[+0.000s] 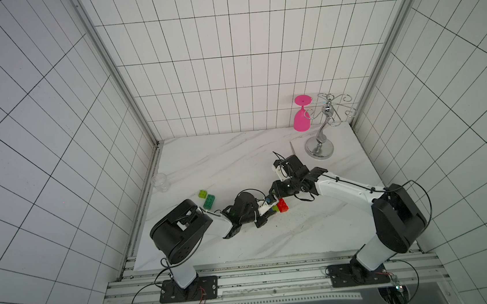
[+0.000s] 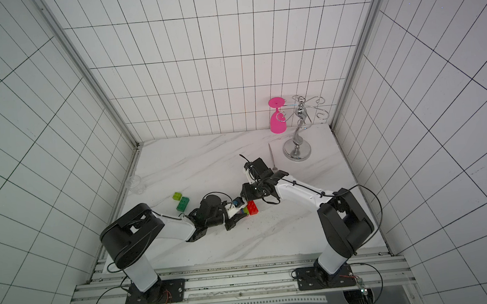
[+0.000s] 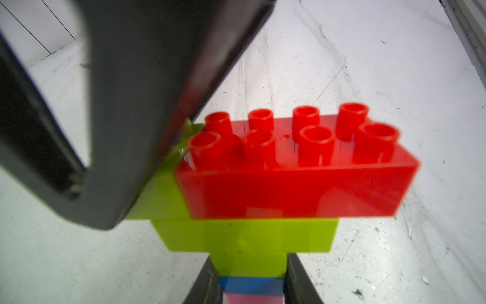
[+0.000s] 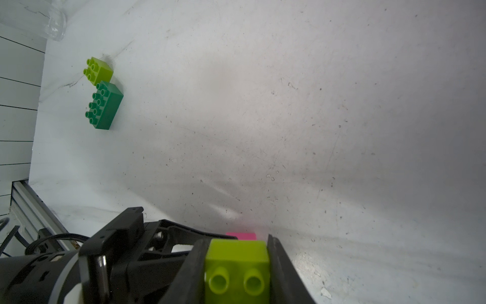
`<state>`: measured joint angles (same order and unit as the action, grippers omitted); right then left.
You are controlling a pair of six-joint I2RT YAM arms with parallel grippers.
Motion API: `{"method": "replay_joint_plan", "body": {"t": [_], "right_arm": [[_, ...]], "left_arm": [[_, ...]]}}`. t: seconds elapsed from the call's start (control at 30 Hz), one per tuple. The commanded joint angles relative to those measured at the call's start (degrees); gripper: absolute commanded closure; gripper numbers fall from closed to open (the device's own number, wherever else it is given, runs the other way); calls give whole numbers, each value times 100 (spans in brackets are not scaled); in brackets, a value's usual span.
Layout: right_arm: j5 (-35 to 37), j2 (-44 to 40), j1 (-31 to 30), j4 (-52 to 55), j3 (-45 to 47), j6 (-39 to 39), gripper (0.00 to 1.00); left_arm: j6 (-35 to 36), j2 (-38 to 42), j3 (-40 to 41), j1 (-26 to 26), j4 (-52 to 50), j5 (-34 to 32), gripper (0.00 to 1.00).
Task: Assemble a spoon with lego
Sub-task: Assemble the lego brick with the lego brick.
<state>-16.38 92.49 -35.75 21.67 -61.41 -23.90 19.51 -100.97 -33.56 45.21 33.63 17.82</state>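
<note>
Lime-green brick (image 4: 236,265) pinched in right gripper (image 4: 236,244): I'd press it square while left gripper (image 3: 249,259) clamps the spoon (image 3: 263,234).

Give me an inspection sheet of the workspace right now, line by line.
Surface: white marble table, scuffed.
Job's things: part-built spoon, red brick at its head; loose lime brick and dark green brick lie aside.
Clutter: clear cup, fork, pink glass hanging on metal stand.
Grippers: left gripper shut on spoon; right gripper shut on lime piece beside red brick.
Cables: black loops on both arms.
Surroundings: tiled walls, metal rail.
</note>
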Motion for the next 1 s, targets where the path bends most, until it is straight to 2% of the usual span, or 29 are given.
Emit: {"method": "replay_joint_plan", "body": {"t": [0.0, 0.33, 0.47, 0.67, 0.77, 0.97], "right_arm": [[-391, 270, -594, 1375, 103, -190, 73], [-52, -32, -397, 1913, -894, -72, 42], [-76, -107, -304, 1992, -1215, -31, 37], [-61, -192, -183, 2272, -1667, 65, 35], [258, -385, -148, 2449, -1678, 152, 37], [355, -941, -46, 2376, -937, 171, 57]], "left_arm": [[345, -46, -206, 67, 100, -631, 100], [311, -116, -247, 65, 54, -559, 100], [308, -150, -256, 67, 64, -510, 100], [252, -183, -232, 67, 110, -396, 100], [194, -246, -148, 62, 374, -361, 100], [82, -362, -36, 67, 734, -348, 100]]}}
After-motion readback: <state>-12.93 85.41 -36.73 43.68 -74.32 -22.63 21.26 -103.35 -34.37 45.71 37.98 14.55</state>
